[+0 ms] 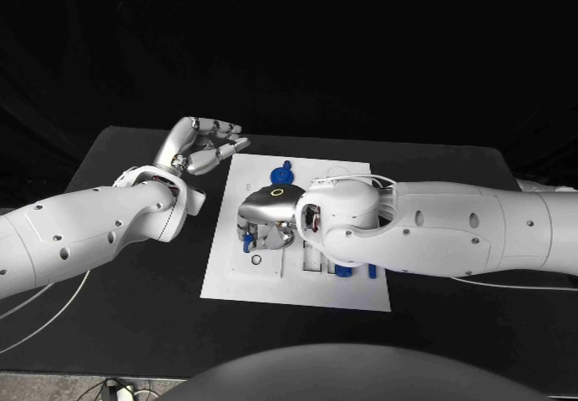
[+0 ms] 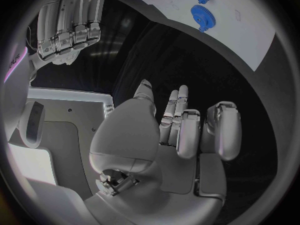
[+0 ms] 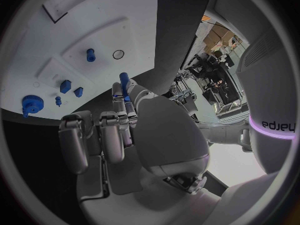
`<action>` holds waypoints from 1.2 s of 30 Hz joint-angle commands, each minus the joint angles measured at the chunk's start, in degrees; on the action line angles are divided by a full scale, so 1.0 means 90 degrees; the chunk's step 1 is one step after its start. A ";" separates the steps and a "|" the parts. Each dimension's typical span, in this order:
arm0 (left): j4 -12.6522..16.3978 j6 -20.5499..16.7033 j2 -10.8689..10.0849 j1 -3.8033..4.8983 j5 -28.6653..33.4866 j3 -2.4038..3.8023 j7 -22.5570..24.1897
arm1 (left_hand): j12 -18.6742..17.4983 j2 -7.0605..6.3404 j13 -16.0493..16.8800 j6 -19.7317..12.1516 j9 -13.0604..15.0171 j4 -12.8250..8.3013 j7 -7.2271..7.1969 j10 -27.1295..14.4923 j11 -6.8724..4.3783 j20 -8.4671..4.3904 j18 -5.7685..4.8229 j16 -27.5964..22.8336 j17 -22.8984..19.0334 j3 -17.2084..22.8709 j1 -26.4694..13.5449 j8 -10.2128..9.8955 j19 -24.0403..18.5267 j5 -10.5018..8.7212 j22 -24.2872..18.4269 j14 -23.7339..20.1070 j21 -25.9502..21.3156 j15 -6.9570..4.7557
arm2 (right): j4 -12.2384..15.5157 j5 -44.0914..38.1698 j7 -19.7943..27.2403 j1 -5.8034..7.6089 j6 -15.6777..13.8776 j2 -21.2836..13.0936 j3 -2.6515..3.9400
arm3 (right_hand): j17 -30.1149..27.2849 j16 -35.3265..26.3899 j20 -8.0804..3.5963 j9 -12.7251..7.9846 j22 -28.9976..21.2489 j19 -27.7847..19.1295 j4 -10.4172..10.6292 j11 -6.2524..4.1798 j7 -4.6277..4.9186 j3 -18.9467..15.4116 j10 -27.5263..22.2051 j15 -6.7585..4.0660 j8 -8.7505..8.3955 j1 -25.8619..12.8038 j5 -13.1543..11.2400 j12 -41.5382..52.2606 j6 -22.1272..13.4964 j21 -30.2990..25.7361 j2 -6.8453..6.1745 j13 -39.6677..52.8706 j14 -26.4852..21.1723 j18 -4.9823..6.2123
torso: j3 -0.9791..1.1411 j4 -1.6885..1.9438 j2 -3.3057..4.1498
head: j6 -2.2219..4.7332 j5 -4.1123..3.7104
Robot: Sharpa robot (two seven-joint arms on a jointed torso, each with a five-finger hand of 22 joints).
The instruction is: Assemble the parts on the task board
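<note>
Right hand [image 3: 134, 130] over the task board [image 1: 362, 292], pinching a short blue peg [image 3: 124, 81] at its fingertips; judged mid-insertion, near a round hole [image 3: 118, 54]. Left hand [image 1: 205, 144] part open, holding nothing, off the board's far-left corner above the matte black tabletop [image 1: 120, 301]. Toothed blue gear [image 3: 30, 104] and small blue blocks [image 3: 65, 86] stand on the smooth white plate; several recesses look unfilled.

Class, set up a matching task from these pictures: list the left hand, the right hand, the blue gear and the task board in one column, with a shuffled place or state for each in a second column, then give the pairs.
1. left hand
2. right hand
3. blue gear
4. task board

A. white plate in the middle of the black table
B. holds a blue peg over the board
C. lies on the board's far part
D. beside the board's far left corner, holding nothing

Pairs: 1-D, 2-B, 3-C, 4-A
</note>
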 commanded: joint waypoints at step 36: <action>0.0003 0.0065 0.0019 -0.0001 -0.0049 0.0005 0.0063 | 0.0033 0.0085 -0.0007 0.0024 0.0003 -0.0009 0.0002 0.0037 0.0000 0.0013 -0.0005 -0.0030 0.1128 -0.0055 0.0022 -0.0015 0.0232 0.0029 0.1420 0.0514 -0.0015 0.0005 | -0.0228 -0.0949 0.0144 -0.0153 0.0913 0.0267 0.0002 | 0.1675 0.0026 0.0058 0.0000 0.1675 0.0678 0.0025 0.0001 0.0036 0.0012 -0.0081 0.0017 -0.0047 0.0011 0.0011 -0.0051 -0.0006 0.0029 -0.0011 -0.0003 0.0664 -0.0043 | 0.0007 0.0000 0.0005 | 0.0001 -0.0058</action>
